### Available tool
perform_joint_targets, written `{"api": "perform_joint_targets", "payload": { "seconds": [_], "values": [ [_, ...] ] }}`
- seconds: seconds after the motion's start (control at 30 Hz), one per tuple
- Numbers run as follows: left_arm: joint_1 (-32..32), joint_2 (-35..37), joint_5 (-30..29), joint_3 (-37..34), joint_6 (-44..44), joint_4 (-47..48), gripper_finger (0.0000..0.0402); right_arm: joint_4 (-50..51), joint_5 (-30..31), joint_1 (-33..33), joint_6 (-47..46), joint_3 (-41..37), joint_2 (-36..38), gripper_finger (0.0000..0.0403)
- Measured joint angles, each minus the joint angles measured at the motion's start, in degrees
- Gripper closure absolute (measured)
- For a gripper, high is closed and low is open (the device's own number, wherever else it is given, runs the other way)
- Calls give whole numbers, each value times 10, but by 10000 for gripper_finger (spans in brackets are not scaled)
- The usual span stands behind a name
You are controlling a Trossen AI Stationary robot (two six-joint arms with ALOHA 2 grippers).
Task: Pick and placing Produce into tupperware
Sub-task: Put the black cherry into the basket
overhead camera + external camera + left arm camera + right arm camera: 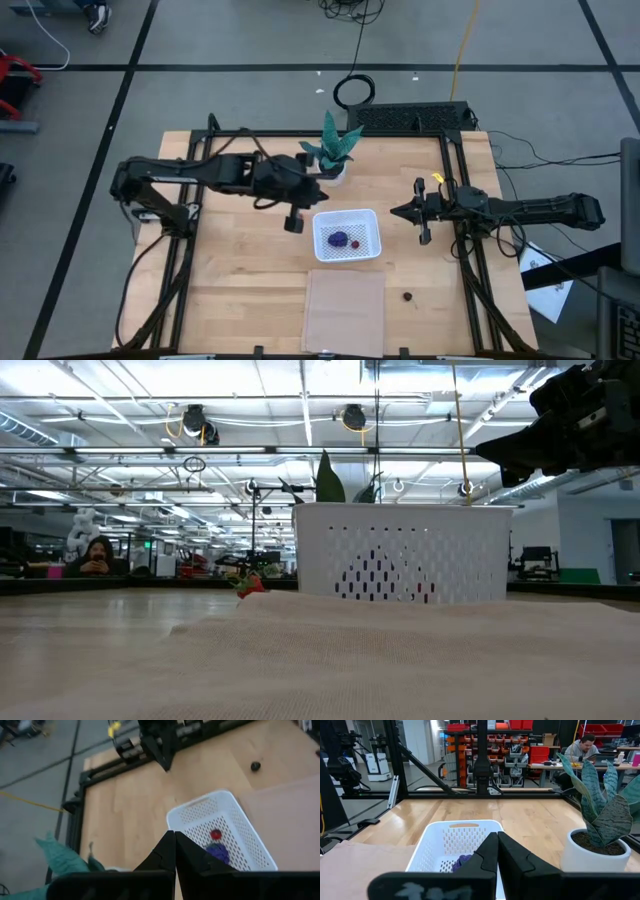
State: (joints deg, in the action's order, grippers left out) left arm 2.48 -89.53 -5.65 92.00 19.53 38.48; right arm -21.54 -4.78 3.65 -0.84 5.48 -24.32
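Note:
The white tupperware (347,236) stands at the table's middle. In it lie the purple grape cluster (340,240) and the small dark red fruit (355,243), which also show in the left wrist view (218,852) (215,834). The small blackish fruit (408,296) lies on the wood to the near right of the tupperware. The strawberry piece (250,585) shows only in the low view, on the table left of the tupperware. My left gripper (293,222) is shut and empty, above the table just left of the tupperware. My right gripper (400,211) is shut and empty, just right of the tupperware.
A green plant in a white pot (332,155) stands just beyond the tupperware. A flat tan sheet (345,310) lies at the near edge, in front of the tupperware. Black frame rails (470,270) run along the table's sides. People sit in the room beyond the table.

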Motion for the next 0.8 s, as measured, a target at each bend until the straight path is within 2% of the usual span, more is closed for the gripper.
{"api": "perform_joint_targets", "payload": {
  "seconds": [0.3,0.43,0.6,0.7,0.8],
  "values": [
    [-22,92,4,-119,-24,-95,402,0,0,0,0,0,0,403],
    [-38,152,47,-195,-49,-166,402,0,0,0,0,0,0,403],
    [-45,222,100,-315,-78,-307,402,-5,0,0,0,0,0,403],
    [-44,262,98,-388,-83,-366,402,-5,0,0,0,0,0,403],
    [-42,317,62,-449,-86,-401,402,-5,0,0,-2,0,0,403]
  ]
}}
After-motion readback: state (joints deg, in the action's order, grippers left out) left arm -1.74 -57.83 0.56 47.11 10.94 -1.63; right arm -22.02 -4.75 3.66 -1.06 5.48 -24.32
